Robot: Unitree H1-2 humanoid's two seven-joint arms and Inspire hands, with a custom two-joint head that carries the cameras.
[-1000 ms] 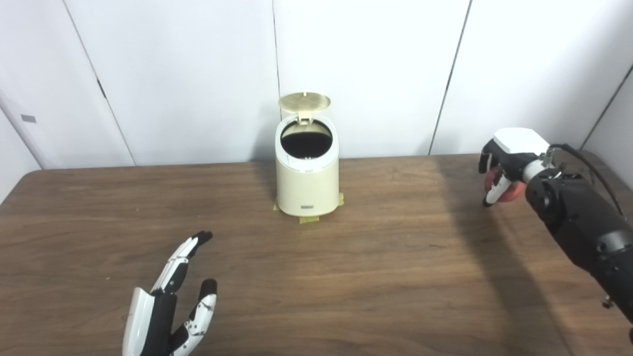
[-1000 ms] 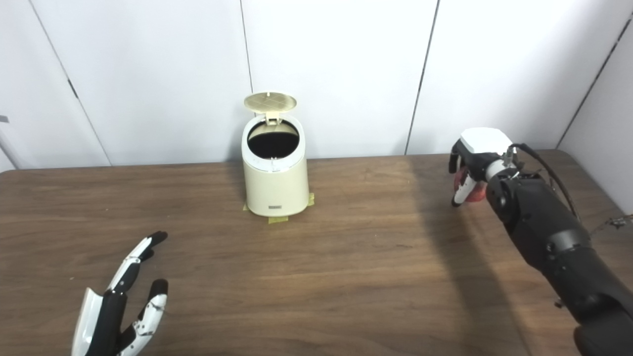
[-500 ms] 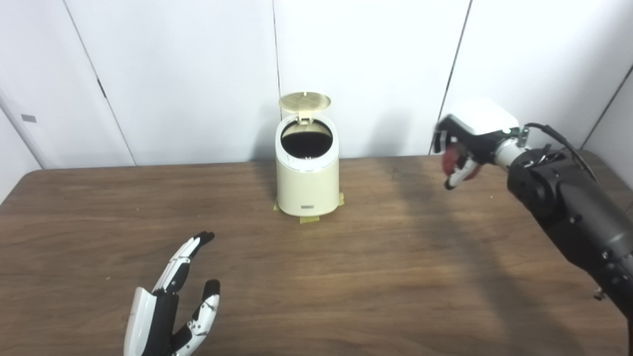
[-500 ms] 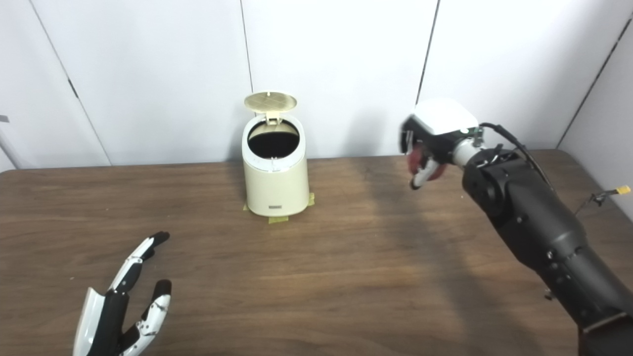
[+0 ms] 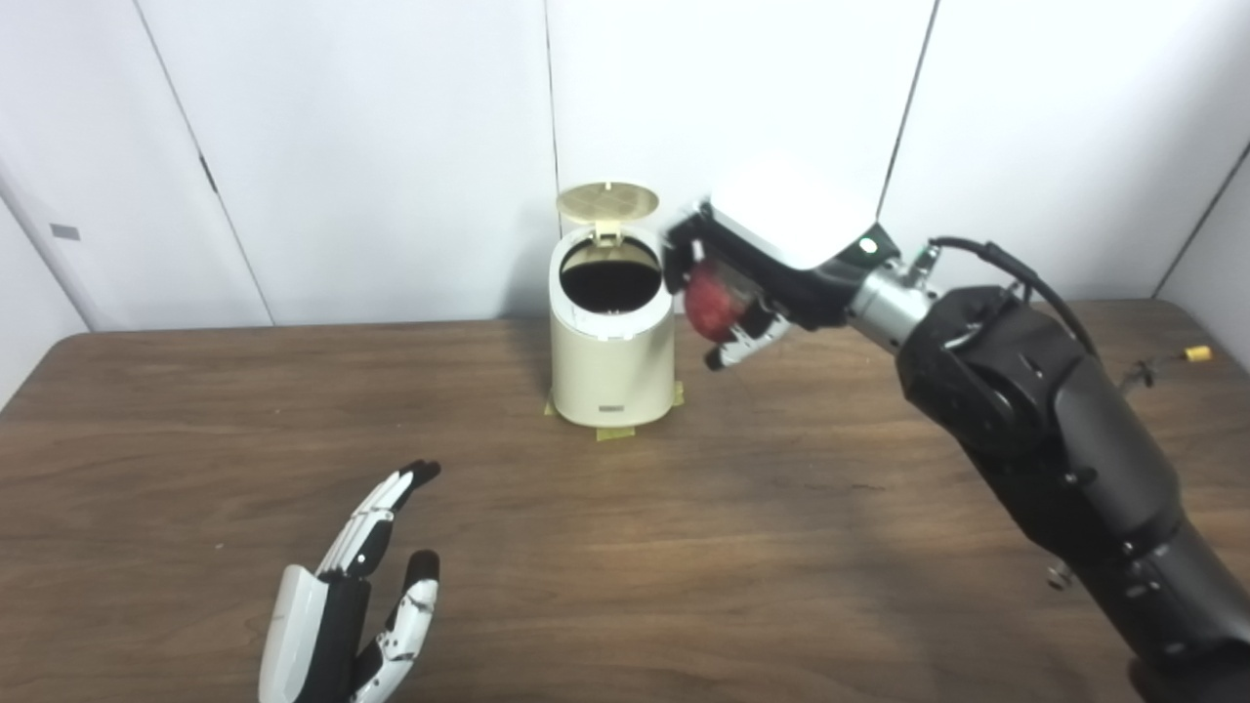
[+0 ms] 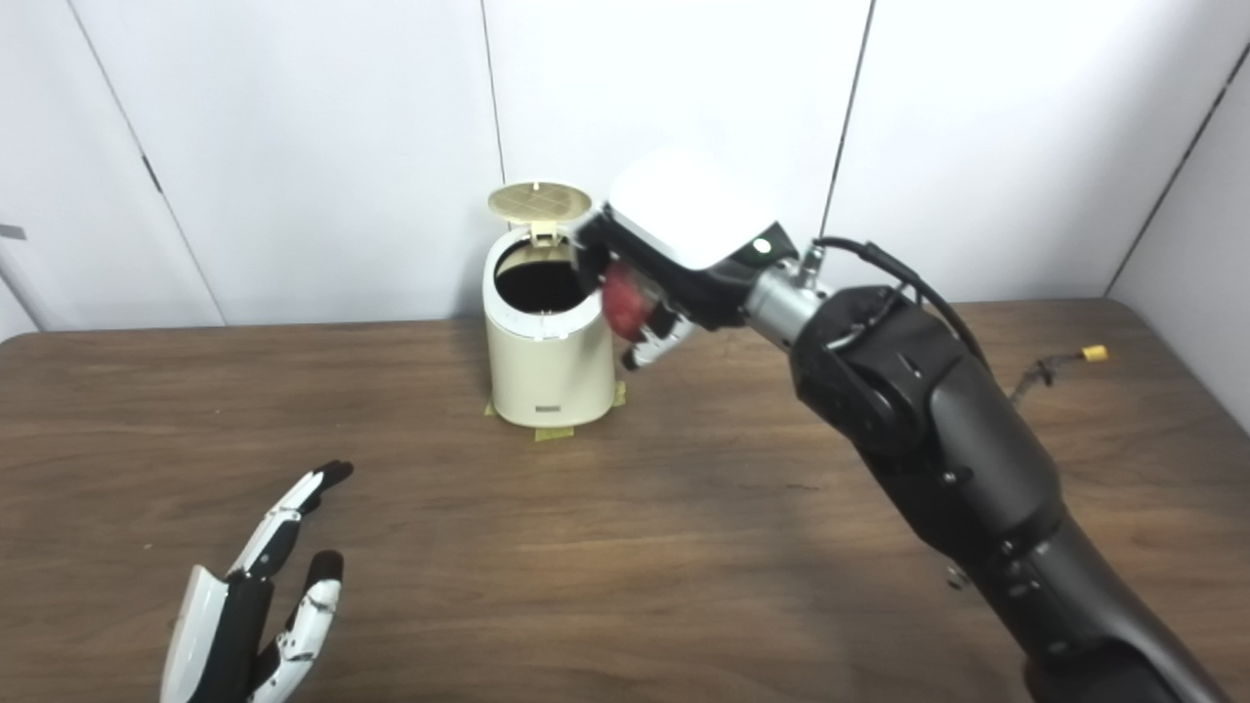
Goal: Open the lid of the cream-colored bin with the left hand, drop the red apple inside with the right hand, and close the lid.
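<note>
The cream-colored bin (image 5: pixel 612 366) stands at the back middle of the table, its round lid (image 5: pixel 605 203) tipped up and its dark opening showing. My right hand (image 5: pixel 752 268) is shut on the red apple (image 5: pixel 711 302) and holds it in the air just right of the bin's rim, level with the opening. My left hand (image 5: pixel 352 605) is open and empty, low over the table's front left, far from the bin. In the right eye view the apple (image 6: pixel 626 299) overlaps the bin's right edge.
The brown wooden table (image 5: pixel 801 527) runs to a white panelled wall behind the bin. Yellow tape (image 5: pixel 615 433) marks the bin's foot. A cable with a yellow plug (image 5: pixel 1193 353) sticks out from my right arm.
My right hand has carried the apple up and far to the left, from the table's right side to just beside the bin's opening. The left hand has barely moved. The lid stays up.
</note>
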